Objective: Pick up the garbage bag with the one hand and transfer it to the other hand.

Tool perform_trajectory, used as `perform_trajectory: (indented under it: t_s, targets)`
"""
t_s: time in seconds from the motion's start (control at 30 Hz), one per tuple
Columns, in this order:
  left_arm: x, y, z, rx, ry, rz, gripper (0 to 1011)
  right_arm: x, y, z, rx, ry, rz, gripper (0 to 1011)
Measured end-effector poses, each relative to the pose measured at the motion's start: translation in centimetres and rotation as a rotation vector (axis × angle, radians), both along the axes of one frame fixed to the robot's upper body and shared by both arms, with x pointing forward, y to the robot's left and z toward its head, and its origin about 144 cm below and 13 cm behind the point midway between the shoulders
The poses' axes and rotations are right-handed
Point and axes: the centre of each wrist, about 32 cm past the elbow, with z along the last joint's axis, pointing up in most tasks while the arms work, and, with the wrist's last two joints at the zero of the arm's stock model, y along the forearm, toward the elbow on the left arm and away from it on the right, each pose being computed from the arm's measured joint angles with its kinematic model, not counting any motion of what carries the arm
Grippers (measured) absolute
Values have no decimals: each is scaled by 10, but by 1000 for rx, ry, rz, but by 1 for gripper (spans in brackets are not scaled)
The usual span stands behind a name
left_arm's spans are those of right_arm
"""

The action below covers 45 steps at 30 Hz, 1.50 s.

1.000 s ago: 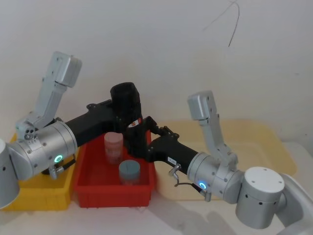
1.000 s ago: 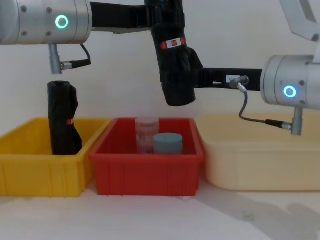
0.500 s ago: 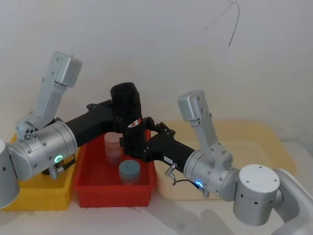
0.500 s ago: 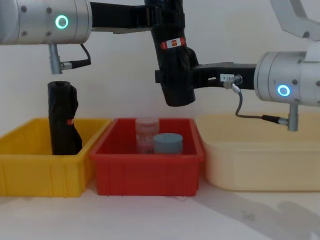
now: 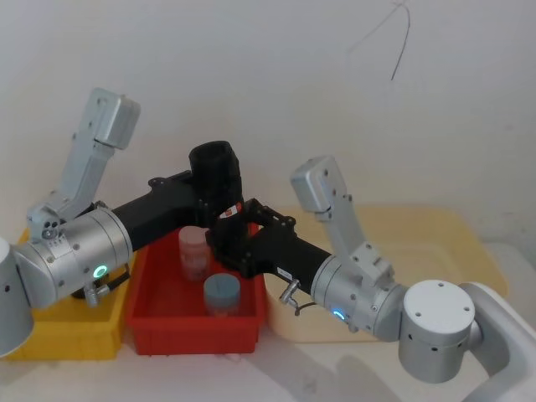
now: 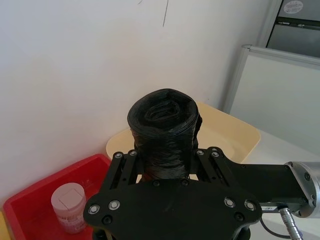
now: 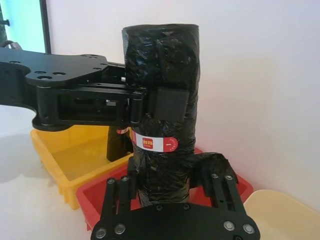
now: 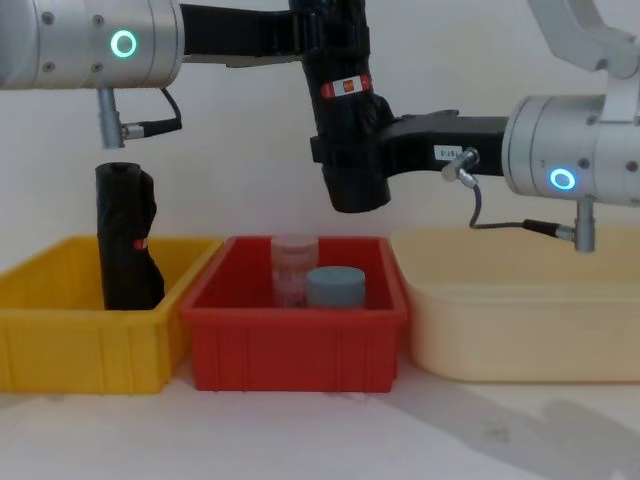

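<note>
The garbage bag (image 8: 350, 175), a smooth black roll with a red-and-white label band (image 7: 154, 144), hangs upright above the red bin. My left gripper (image 5: 219, 203), on the arm with the green ring, is shut on the roll's upper part; one of its pads (image 7: 172, 105) presses the roll just above the label. My right gripper (image 7: 167, 182), on the blue-ringed arm, stands open with one finger on each side of the roll's lower part. From the chest, the right gripper (image 8: 345, 150) reaches in from the right, level with the roll's lower half.
Under the roll, the red bin (image 8: 300, 345) holds a pale pink jar (image 8: 293, 262) and a blue-lidded jar (image 8: 335, 286). A yellow bin (image 8: 70, 345) at the left holds a kinked black roll (image 8: 125, 240). A cream tub (image 8: 520, 320) stands at the right.
My right gripper has slid left toward the held roll until its fingers flank the roll's lower part. The left arm and the roll have stayed still.
</note>
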Motion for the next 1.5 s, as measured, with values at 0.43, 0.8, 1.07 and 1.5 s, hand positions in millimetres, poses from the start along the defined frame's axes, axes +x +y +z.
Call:
perform_trajectory:
  t_s: [0.43,0.8,1.07,1.5]
  targets:
    - [0,0,0,0,0,0,437,0,1,1,-22,-23,4,518]
    - [0,0,0,0,0,0,437,0,1,1,-28,-30,6,518]
    - [0,0,0,0,0,0,557,-1,2,1,-9,-28,-6,518]
    - [0,0,0,0,0,0,923,-1,6,0,103,16,-111,518]
